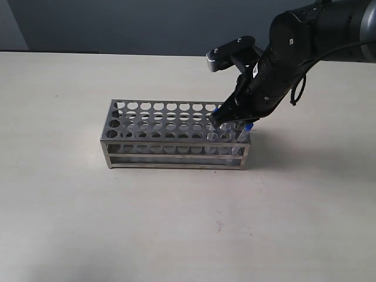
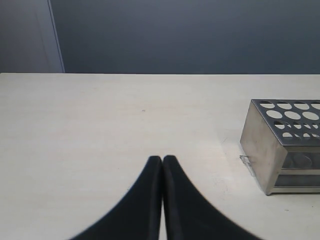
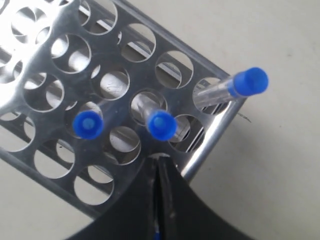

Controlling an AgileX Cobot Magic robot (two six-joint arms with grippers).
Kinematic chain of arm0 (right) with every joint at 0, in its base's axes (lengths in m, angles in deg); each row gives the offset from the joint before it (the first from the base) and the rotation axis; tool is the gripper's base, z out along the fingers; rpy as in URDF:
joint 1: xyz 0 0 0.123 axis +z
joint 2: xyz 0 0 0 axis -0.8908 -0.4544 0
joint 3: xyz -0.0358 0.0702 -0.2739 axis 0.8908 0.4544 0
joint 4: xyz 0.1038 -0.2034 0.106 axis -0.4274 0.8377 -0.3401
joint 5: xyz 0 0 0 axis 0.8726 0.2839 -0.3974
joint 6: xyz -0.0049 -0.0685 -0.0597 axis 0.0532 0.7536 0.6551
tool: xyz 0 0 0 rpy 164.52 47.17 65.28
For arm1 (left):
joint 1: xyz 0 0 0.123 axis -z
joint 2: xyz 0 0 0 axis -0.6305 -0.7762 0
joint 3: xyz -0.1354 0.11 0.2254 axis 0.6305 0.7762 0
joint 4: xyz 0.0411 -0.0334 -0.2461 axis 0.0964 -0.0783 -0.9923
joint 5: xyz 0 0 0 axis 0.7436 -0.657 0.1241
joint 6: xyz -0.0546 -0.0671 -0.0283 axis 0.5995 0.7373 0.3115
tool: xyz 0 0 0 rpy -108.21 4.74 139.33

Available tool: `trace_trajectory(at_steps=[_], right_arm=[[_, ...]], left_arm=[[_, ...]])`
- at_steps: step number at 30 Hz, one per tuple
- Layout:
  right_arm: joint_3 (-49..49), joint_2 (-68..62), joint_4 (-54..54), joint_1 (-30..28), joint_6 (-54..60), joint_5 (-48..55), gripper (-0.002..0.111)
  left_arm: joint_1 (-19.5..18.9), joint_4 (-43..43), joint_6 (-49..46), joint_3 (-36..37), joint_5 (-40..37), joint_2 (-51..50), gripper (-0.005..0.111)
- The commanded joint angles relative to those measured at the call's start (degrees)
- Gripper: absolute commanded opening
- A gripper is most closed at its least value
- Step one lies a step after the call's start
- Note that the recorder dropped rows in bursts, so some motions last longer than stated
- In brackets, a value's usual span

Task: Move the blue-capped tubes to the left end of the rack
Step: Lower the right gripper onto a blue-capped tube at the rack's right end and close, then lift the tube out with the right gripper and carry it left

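Pale beige table [image 1: 64,223], dark grey-blue wall [image 1: 117,23] behind. Mid-table, silver rack [image 1: 170,136], blue-capped tubes [image 3: 161,125] clustered in holes at its right end. Nosed down among those caps, right gripper [image 1: 226,121], fingers [image 3: 187,210] pinched to a seam, a blue speck inside too small to name. Arched in from the upper right, right arm [image 1: 305,41], wrist bent steeply down. Over the table, left gripper [image 2: 162,165] pressed closed, apart from the rack.

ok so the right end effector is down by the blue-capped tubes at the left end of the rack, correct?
Not quite. The right end effector is by the blue-capped tubes, but at the right end of the rack, not the left. The exterior view shows it.
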Motion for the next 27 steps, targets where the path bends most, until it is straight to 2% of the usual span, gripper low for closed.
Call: trace_trajectory(at_steps=[1,4,9,11,20,22,23,24,25,27], right_arm=[[-0.05,0.53,1.90,-0.39,0.24,2.18,0.001],[-0.05,0.53,1.90,-0.39,0.24,2.17,0.006],[-0.05,0.53,1.90,-0.39,0.24,2.07,0.042],[-0.05,0.53,1.90,-0.39,0.24,2.07,0.046],[-0.05,0.53,-0.62,-0.39,-0.25,5.33,0.040],[-0.05,0.30,-2.30,-0.39,-0.25,5.58,0.026],[-0.05,0.30,-2.79,-0.39,-0.25,5.81,0.012],[-0.05,0.30,-2.79,-0.39,-0.25,5.96,0.005],[-0.05,0.30,-2.79,-0.39,-0.25,5.96,-0.001],[-0.05,0.90,-2.66,-0.39,-0.25,5.96,-0.001]], left_arm=[[0.36,-0.17,0.03,-0.18,0.36,0.20,0.001],[0.36,-0.17,0.03,-0.18,0.36,0.20,0.001],[0.36,-0.17,0.03,-0.18,0.36,0.20,0.001],[0.36,-0.17,0.03,-0.18,0.36,0.20,0.001],[0.36,-0.17,0.03,-0.18,0.36,0.20,0.001],[0.36,-0.17,0.03,-0.18,0.36,0.20,0.001],[0.36,-0.17,0.03,-0.18,0.36,0.20,0.001],[0.36,-0.17,0.03,-0.18,0.36,0.20,0.001],[0.36,-0.17,0.03,-0.18,0.36,0.20,0.001],[0.36,-0.06,0.03,-0.18,0.47,0.20,0.001]])
